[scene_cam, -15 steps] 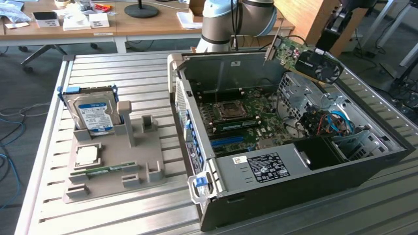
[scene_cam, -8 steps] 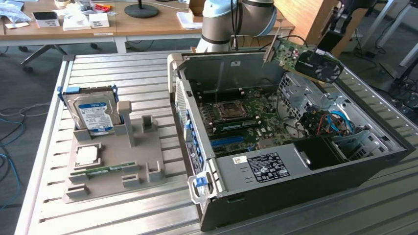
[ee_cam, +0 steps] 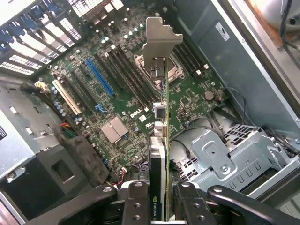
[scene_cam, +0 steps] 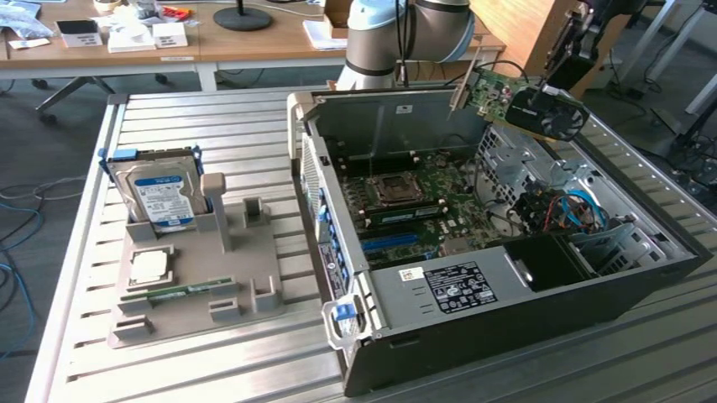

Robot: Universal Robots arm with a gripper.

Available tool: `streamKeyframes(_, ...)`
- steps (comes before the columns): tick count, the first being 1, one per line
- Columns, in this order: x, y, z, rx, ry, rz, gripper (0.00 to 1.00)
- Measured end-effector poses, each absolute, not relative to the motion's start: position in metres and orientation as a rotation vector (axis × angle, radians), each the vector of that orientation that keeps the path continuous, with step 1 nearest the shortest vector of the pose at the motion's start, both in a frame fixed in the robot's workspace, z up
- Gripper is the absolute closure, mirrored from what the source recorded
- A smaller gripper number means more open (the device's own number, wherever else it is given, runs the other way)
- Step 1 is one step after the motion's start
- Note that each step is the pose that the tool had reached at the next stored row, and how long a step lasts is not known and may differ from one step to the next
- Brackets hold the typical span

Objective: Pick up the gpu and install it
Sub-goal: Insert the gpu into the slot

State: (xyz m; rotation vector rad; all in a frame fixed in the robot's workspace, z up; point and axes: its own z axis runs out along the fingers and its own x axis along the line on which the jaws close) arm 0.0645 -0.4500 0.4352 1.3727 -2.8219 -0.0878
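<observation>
The gpu (scene_cam: 510, 99), a green card with a black fan block and a silver end bracket, hangs tilted in the air above the far right corner of the open computer case (scene_cam: 471, 336). My gripper (scene_cam: 568, 74) is shut on its fan end. In the wrist view the gpu (ee_cam: 161, 140) stands edge-on between the two black fingers (ee_cam: 136, 206), its silver bracket (ee_cam: 159, 42) pointing away from me. Below it lies the green motherboard (ee_cam: 117, 93) with a blue slot (ee_cam: 101, 77) and a bare processor socket (ee_cam: 157, 65).
On the exterior view's left, a grey holder (scene_cam: 241, 277) carries a silver hard drive (scene_cam: 163, 189), a processor chip (scene_cam: 149, 267) and a narrow memory stick (scene_cam: 180, 292). Drive cages (ee_cam: 225, 154) and cables (scene_cam: 572, 210) crowd the case's right side. A desk (scene_cam: 224, 42) stands behind.
</observation>
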Motion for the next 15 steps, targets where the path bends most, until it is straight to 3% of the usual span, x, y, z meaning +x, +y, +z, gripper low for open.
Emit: streamKeyframes(15,0.0644,-0.45,0.4352,1.378,-2.819,-0.088,0.73)
